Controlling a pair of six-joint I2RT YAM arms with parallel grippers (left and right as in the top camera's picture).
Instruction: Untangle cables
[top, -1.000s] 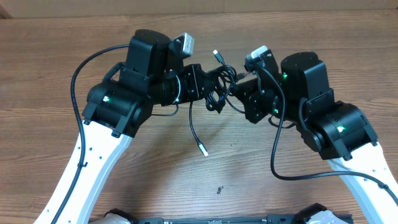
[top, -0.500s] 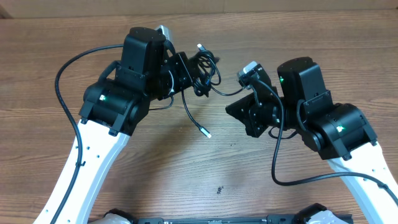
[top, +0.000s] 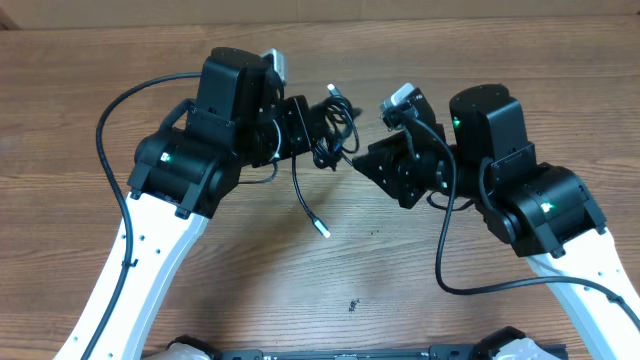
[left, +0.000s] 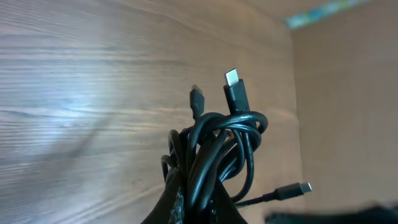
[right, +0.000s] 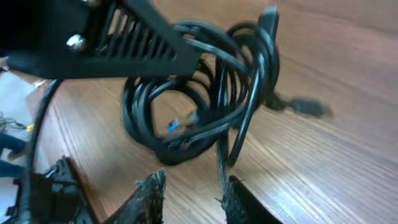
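A: Item one: the cables (top: 340, 125)?
B: One black knot, lifted off the table (top: 90, 60) and clamped in the left gripper (top: 316, 130). One strand hangs down to a silvery plug (top: 323, 230).
A: Right gripper (right: 189, 198)?
B: Fingers apart, just beside the knot, holding nothing. The left gripper's dark body cuts across its view.
A: Surroundings?
B: Thick arm wires (top: 108, 140) loop outward at either side.
A: Changes?
B: Half a second back the right gripper stood off from the knot; now it is close in.
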